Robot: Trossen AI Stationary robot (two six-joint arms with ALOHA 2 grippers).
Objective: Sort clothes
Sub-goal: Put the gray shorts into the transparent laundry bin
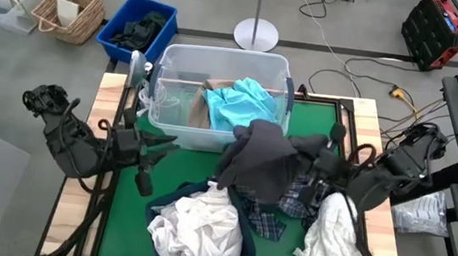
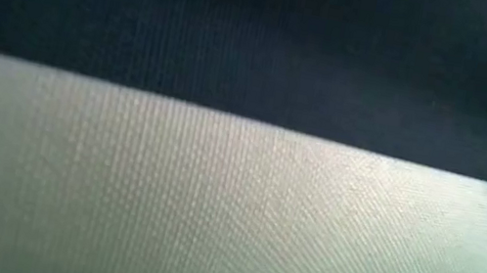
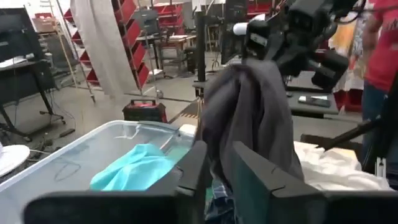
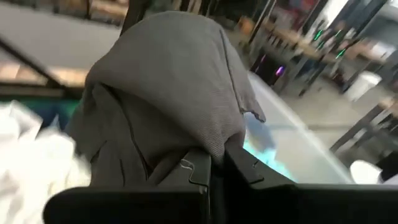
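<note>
Right gripper [image 4: 211, 171] is up off the table near the middle, fingers pinched on the dark grey garment [image 1: 264, 161], which hangs from it in a bunched drape just in front of the clear tub [image 1: 223, 59]. The right wrist view shows the cloth caught between the two fingers and folded over them. Left gripper [image 1: 145, 181] is held high over the green mat [image 1: 186, 170] on its own side, holding nothing; its fingers [image 3: 261, 180] stand a little apart. The tub already holds the teal garment [image 1: 240, 104] with a beige piece [image 1: 216, 85] partly under it. On the mat: a white heap [image 1: 197, 227] at the front centre, a second white garment [image 1: 332, 241] draped under the right arm, and the plaid shirt [image 1: 266, 221] between them, mostly buried beneath the grey cloth. The low view is blocked by fabric pressed against the lens. Step in hand, as judged: carrying the grey garment to its place, most likely the tub, though the blue bin [image 1: 137, 29] beyond the table already holds dark items. Next move calls for lifting until the trailing hem clears the tub wall and the plaid shirt, so nothing is dragged along, then releasing only when the bulk is over the container. Roughly a third done, by my estimate.
</note>
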